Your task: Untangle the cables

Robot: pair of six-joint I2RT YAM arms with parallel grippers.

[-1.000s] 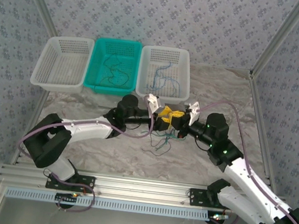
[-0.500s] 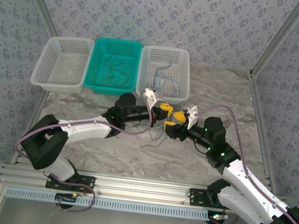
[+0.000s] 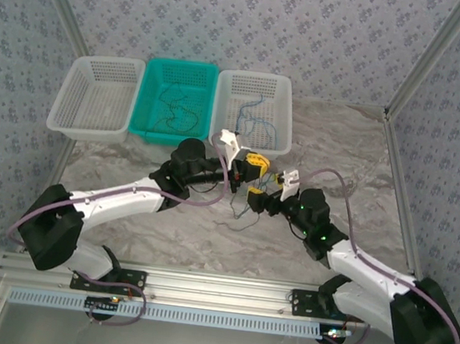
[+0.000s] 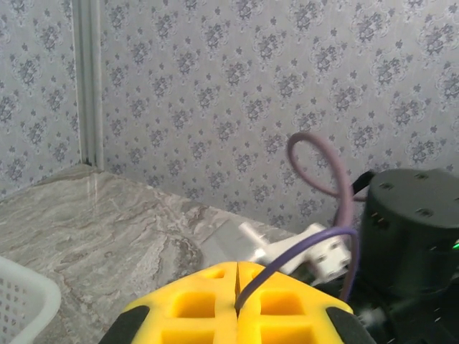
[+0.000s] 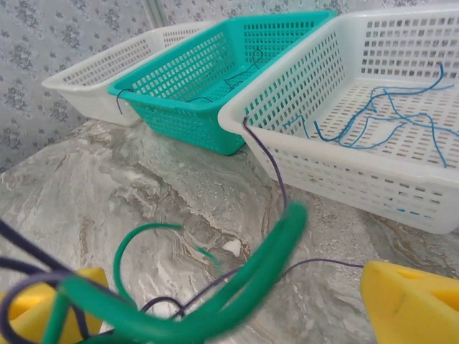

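Observation:
The loose cables (image 3: 244,213) lie in a small tangle of green and dark wires on the marble table between the two grippers. My left gripper (image 3: 253,165) hangs above them, near the baskets. Its yellow pads (image 4: 208,301) are shut on a thin dark purple cable (image 4: 287,261) that comes out of the seam. My right gripper (image 3: 257,199) sits low beside the tangle and is open. A green cable (image 5: 237,294) and a dark purple wire (image 5: 269,161) cross the wide gap between its yellow fingers (image 5: 412,301), blurred and close to the lens.
Three baskets stand in a row at the back. The white one (image 3: 95,97) on the left has nothing visible in it. The teal one (image 5: 215,75) holds dark wires. The white one (image 5: 373,115) on the right holds blue wires. Patterned walls close in the sides.
My left gripper has shut on the purple cable and lifted toward the baskets. My right gripper has opened wide and drawn back and lower, letting the wires go.

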